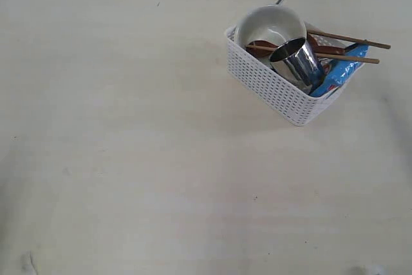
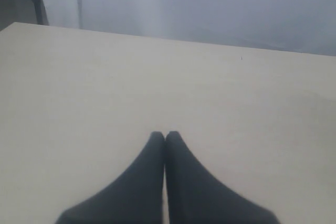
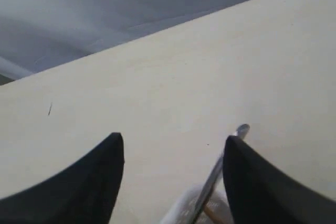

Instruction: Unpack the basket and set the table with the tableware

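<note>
Basket (image 1: 270, 85): full, sitting on worktop (image 1: 129, 146) just below right tool (image 3: 174, 140), well apart from left tool (image 2: 165, 136). Packed w/ bowl (image 1: 267, 27), steel cup (image 1: 297, 62), chopsticks (image 1: 351, 38), wooden spoon (image 1: 261, 47), blue pkt (image 1: 338, 72). Steel utensil handle (image 3: 218, 169) poking up betw. right tool's jaws, close to one finger, not gripped. Right tool spread wide, empty; left tool pinched closed on nothing, over bare worktop. Nothing laid out yet, so prob. at very start: whole unpack + setting left. No legible txt on pkt, too small.

Left gripper (image 2: 165, 135) closed; right gripper (image 3: 173, 136) wide apart
</note>
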Robot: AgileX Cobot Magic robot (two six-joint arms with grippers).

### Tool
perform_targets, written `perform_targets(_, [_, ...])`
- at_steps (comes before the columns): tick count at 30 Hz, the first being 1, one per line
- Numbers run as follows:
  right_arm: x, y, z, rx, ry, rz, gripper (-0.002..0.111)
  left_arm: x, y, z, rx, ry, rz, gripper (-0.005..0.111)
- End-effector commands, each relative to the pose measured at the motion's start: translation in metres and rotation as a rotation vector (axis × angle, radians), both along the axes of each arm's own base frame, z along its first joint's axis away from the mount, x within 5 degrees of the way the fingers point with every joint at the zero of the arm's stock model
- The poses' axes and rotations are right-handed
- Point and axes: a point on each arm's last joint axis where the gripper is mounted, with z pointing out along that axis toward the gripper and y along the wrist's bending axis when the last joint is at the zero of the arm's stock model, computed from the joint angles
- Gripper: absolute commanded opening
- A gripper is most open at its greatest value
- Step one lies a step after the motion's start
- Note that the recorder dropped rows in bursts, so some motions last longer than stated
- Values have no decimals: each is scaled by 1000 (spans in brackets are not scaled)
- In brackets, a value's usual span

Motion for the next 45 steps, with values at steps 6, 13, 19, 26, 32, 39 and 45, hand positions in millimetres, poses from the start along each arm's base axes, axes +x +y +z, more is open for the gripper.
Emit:
perform_targets(6, [7, -12, -18, 0, 44, -118, 53, 0, 0, 0, 1, -8, 2, 0])
perform_targets(13, [13, -11, -36, -3, 49, -122, 51, 0, 0, 0, 1, -8, 2, 0])
perform_targets(19, [16, -11, -42, 2, 35, -127, 32, 0, 0, 0, 1, -8, 2, 0])
perform_targets(26, [17, -11, -41, 5, 21, -129, 9, 0, 0, 0, 1, -8, 2, 0])
perform_targets(32, [17, -11, -40, 5, 19, -129, 0, 0, 0, 0, 1, -8, 2, 0])
perform_targets(39, [19, -11, -39, 11, -7, -132, 0, 0, 0, 0, 1, -8, 2, 0])
perform_targets(45, [21, -11, -37, 17, -37, -135, 0, 0, 0, 0, 1, -8, 2, 0])
